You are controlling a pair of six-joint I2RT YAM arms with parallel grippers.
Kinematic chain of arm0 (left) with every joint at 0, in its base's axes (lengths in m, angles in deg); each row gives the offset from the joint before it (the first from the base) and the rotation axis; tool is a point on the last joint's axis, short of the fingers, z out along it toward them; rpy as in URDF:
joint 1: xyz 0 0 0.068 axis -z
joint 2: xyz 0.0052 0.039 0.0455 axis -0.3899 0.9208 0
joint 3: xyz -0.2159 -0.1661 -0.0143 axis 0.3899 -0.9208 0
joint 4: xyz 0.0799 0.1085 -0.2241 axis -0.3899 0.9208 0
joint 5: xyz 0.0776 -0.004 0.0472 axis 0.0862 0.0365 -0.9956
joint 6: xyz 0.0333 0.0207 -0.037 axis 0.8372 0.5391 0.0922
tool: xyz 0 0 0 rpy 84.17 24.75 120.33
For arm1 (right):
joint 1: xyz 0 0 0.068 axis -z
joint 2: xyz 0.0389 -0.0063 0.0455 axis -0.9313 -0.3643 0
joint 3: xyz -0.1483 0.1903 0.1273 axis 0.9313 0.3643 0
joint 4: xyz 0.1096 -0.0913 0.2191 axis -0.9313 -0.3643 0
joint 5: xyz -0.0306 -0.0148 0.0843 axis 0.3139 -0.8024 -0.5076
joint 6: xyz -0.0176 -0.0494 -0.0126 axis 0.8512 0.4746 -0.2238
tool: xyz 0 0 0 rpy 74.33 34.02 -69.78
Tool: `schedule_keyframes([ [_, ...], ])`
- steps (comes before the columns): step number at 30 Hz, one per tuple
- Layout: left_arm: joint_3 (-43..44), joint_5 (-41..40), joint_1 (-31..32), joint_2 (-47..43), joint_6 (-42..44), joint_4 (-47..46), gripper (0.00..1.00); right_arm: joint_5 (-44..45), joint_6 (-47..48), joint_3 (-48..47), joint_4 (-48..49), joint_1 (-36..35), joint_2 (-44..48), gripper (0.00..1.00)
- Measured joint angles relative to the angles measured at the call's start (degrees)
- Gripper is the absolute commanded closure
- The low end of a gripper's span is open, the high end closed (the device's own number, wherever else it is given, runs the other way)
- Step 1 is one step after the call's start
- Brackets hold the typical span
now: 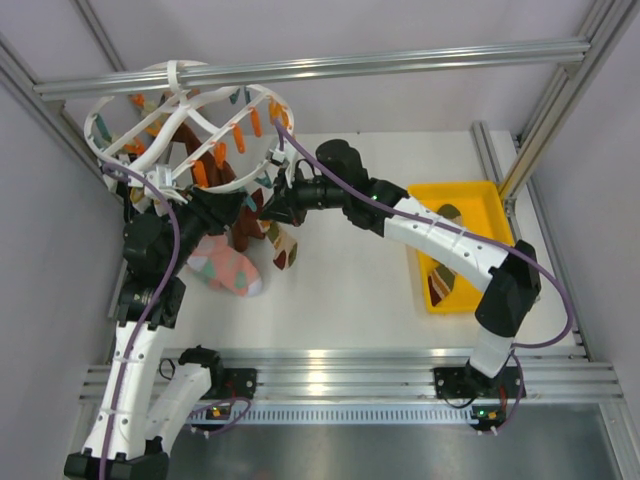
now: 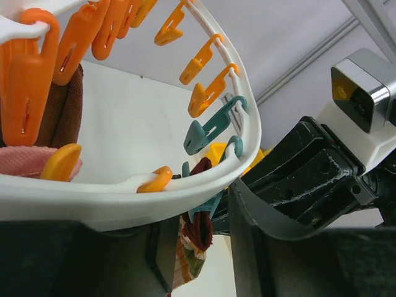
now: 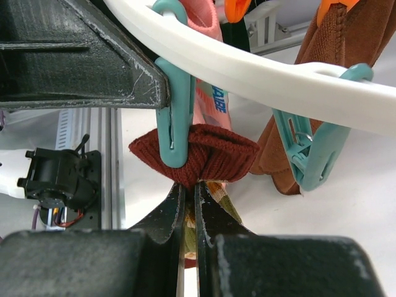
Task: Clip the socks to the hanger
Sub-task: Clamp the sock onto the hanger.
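A pink sock [image 1: 225, 268] with mint and orange patches is seen hanging from the hanger beside the left arm. To the right a yellow tray [image 1: 480, 195] is set, with other socks [image 1: 440, 280] in it. Just beyond, the right gripper [image 3: 189, 192] is closed tight on a patterned sock [image 3: 210, 154] just under its maroon cuff, and that cuff is caught by the lower end of a teal clip [image 3: 173, 124] hanging from the hanger [image 3: 247, 68]. The left gripper [image 2: 192, 226] is held at the same clip from the other side, its jaws parted a little way. Nothing can be seen gripped between them, though one finger [image 3: 93, 68] is laid against the clip's upper end. Farther back, brown socks [image 1: 195, 140] are hung from orange clips [image 1: 255, 122] inside the white ring, which sits just under an aluminium rail [image 1: 400, 60].
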State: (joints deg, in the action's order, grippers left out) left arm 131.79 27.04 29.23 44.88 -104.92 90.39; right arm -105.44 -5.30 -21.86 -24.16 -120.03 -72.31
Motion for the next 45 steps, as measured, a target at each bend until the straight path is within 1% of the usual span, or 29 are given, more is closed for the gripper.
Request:
schedule_keyframes([
  [4,0.0,-0.6,-0.2,-0.1,-0.1,0.5,0.41,0.0,0.1,0.0,0.0,0.0,0.0,1.0],
  [7,-0.5,-0.7,-0.4,-1.3,-0.5,0.2,0.36,0.0,0.2,0.0,0.0,0.0,0.0,1.0],
  [11,-2.1,-0.9,-0.6,-4.5,-0.9,-1.2,0.33,0.0,0.1,0.0,0.1,0.0,0.0,1.0],
  [18,-1.7,-4.9,-0.7,-8.5,-1.5,-0.1,0.32,0.1,0.1,-0.4,1.7,-1.3,-1.2,1.0],
  [19,-1.5,-5.2,-0.7,-8.6,-1.5,0.3,0.32,0.3,0.2,-0.5,1.9,-1.8,-1.5,0.97],
  [20,-1.4,-5.5,-0.7,-8.6,-1.5,0.6,0.32,0.4,0.2,-0.5,2.2,-2.3,-1.8,0.87],
  [21,-1.2,-5.7,-0.7,-8.6,-1.4,1.0,0.32,0.4,0.3,-0.7,2.2,-2.9,-2.2,0.7],
  [24,-1.0,-6.1,-0.8,-8.7,-1.2,2.2,0.32,0.6,2.5,-0.7,1.6,-3.6,-2.3,0.57],
  [26,-1.0,-6.0,-0.8,-8.7,-0.6,2.2,0.32,1.1,3.8,-0.1,1.8,-3.2,-1.7,0.56],
  [29,-1.0,-5.4,-0.8,-9.0,0.3,2.1,0.32,1.5,5.1,5.2,2.1,-1.4,1.9,0.51],
  [33,-1.1,-3.1,-0.9,-9.6,1.6,1.2,0.32,1.9,6.9,14.4,3.4,3.8,7.9,0.45],
  [35,-1.2,-2.1,-0.9,-9.7,1.9,0.7,0.32,1.8,8.1,16.9,5.0,6.1,9.5,0.45],
  [38,-1.5,-0.2,-0.9,-9.6,2.2,-0.2,0.33,1.4,9.7,17.5,8.3,8.6,9.7,0.44],
  [41,-1.7,2.1,-0.9,-9.2,2.3,-1.6,0.33,-0.1,10.2,17.0,12.2,9.3,9.2,0.44],
  [45,-1.7,5.2,-0.9,-8.0,2.4,-3.1,0.32,-4.0,9.0,13.8,17.9,9.6,5.9,0.42],
])
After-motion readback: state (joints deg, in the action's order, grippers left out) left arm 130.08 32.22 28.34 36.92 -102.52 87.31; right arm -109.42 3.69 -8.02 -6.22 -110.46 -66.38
